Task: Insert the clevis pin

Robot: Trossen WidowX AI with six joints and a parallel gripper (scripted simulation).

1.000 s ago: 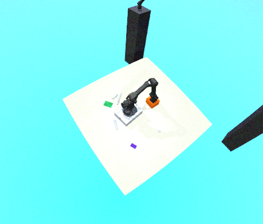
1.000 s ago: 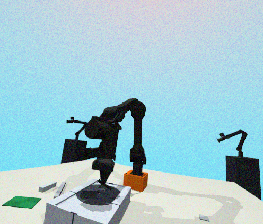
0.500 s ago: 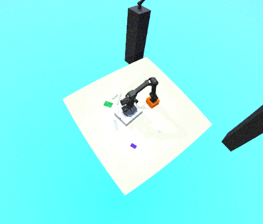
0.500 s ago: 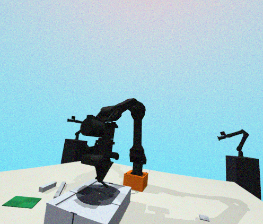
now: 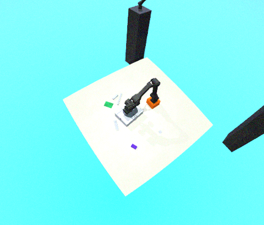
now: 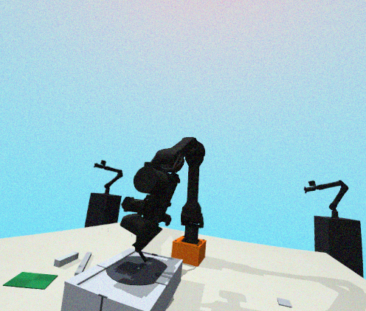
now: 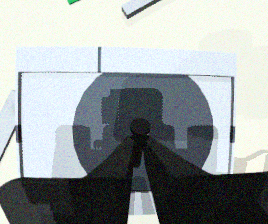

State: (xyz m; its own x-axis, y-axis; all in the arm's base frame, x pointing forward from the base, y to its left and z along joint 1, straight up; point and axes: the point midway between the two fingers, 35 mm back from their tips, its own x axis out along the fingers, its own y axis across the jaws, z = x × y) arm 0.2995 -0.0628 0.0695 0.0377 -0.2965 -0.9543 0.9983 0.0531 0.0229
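Observation:
The steel tray [image 5: 121, 120] [image 6: 123, 300] [image 7: 60, 60] stands on the table, its pin hole not visible. The wide disc [image 6: 153, 277] [image 7: 197, 107] lies flat inside the rim, dark in the arm's shadow. My gripper [image 6: 137, 247] [image 7: 138, 140] is shut on the clevis pin [image 6: 143, 256] [image 7: 140, 126], over the disc. In the exterior view the pin leans, slanting down from the fingertips toward the disc. In the wrist view its round end covers the disc's middle, so the small hole is hidden. Whether the pin touches the disc I cannot tell.
A green plate [image 5: 108, 104] [image 6: 31, 281] and two grey bars [image 5: 115, 97] [image 6: 83, 263] lie beside the tray. A pale bar [image 5: 116, 125] [image 7: 0, 130] lies at another side. A purple block [image 5: 133, 146] and small grey plate [image 5: 160, 131] [image 6: 284, 302] lie farther off. The orange base [image 5: 153, 102] [image 6: 189, 251] stands behind.

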